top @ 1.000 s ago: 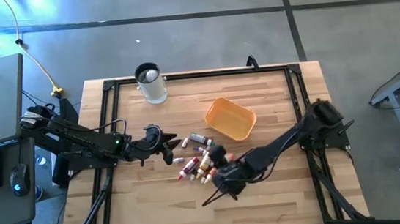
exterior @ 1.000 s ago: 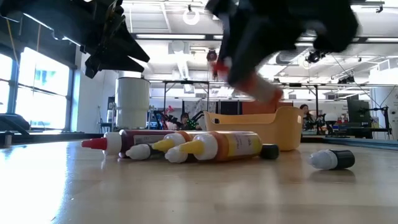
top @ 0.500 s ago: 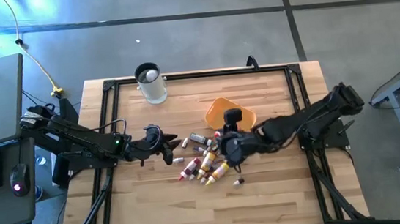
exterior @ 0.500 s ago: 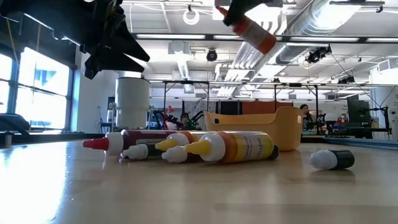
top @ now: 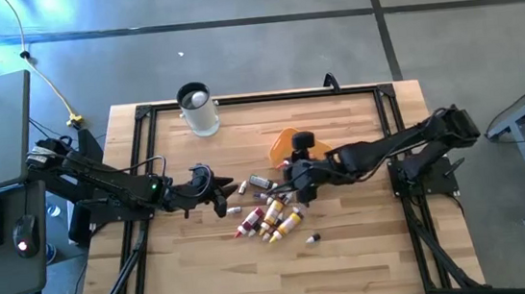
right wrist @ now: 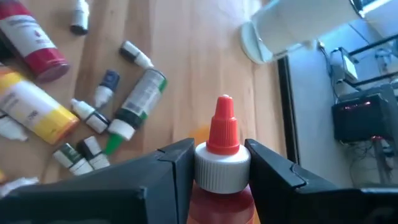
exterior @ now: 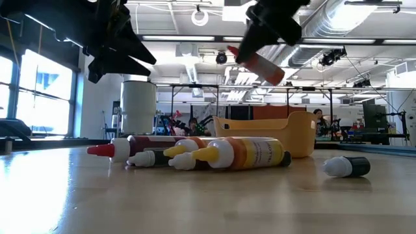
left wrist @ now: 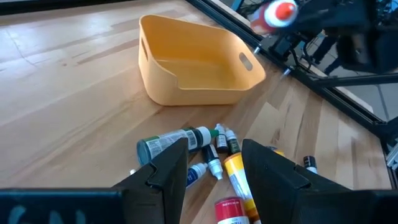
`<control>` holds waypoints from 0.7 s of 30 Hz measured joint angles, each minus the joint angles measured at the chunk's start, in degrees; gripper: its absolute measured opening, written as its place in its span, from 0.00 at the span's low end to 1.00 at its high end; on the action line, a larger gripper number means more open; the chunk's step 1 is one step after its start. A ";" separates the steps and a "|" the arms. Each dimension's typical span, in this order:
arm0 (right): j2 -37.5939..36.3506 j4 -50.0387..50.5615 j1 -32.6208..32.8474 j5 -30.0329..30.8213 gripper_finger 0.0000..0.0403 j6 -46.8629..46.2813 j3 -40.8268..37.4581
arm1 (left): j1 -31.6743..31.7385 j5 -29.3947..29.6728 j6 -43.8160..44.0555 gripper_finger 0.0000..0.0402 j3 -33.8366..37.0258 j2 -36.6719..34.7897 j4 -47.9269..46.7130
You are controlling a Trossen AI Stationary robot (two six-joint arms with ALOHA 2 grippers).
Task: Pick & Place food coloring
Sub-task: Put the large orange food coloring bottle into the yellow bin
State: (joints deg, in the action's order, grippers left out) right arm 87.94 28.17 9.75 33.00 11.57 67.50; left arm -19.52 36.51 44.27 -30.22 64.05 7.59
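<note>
Several small food coloring bottles [top: 267, 214] lie on their sides in a heap at the table's middle; they also show in the low view [exterior: 214, 153]. One small dark bottle [top: 312, 241] lies apart, nearer the front. My right gripper [top: 294, 176] is above the heap's far side, beside the orange-yellow tray [top: 317, 156], and is shut on a red-capped bottle [right wrist: 222, 140]. My left gripper [top: 219, 196] is open and empty just left of the heap, with its fingers [left wrist: 168, 171] above the table. My right gripper pinches the red bottle between its two fingers [right wrist: 177, 163], at the white collar and shoulder [right wrist: 222, 177] just under the red cap. The bottle lies across the fingers, cap sticking out to one side. It is lifted clear of the table, tilted with its cap [exterior: 232, 53] higher than its body.
A tall white canister with a dark rim [top: 197, 108] stands at the far left. The tray's open inside [left wrist: 199, 68] holds nothing that I can see. Black frame rails [top: 258, 97] run along the table's edges. Bare wood lies toward the near edge.
My right gripper has risen from the near side of the heap with the red-capped bottle and gone toward the far edge, up to the tray. The bottle is lifted clear. The small dark bottle near the front has come into sight where the gripper was.
</note>
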 joint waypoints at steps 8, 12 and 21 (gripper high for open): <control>-13.28 -46.02 -4.20 -11.05 0.30 2.55 -30.16 | 0.00 1.69 0.00 0.38 0.00 0.00 0.03; -14.12 -68.75 -9.29 -15.08 0.30 2.25 -43.26 | 0.01 3.46 0.03 0.38 0.00 0.00 0.03; -14.01 -81.41 -19.00 -18.68 0.31 -10.46 -56.91 | 0.01 5.05 0.00 0.38 0.00 0.00 0.04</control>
State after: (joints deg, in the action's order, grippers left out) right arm 73.93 -53.24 -9.26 14.33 1.12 10.59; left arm -19.51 41.56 44.27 -30.22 64.05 7.63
